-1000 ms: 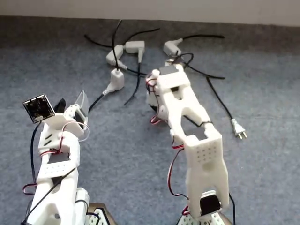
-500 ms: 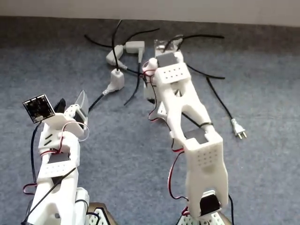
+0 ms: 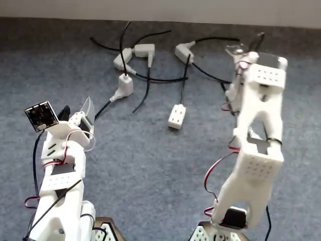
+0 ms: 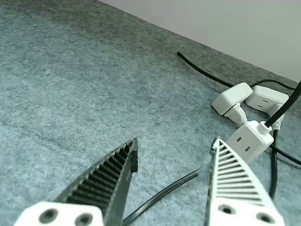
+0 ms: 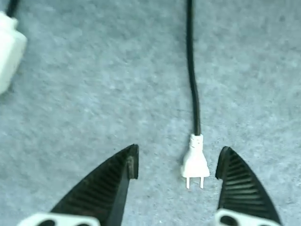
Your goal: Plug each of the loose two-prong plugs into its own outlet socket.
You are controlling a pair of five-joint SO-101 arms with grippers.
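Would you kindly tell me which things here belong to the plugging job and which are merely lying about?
For the job:
loose two-prong plug, below the open right tool
outlet block
cluster of white corded connectors
open left tool

Merely background:
grey carpet
pale wall

Soft, even light washes the grey carpet (image 3: 130, 165) — only faint shadows hug the black cord (image 5: 192, 70) and its white plug (image 5: 195, 162); the pale wall (image 3: 225, 10) at the carpet's far edge glows brightest.
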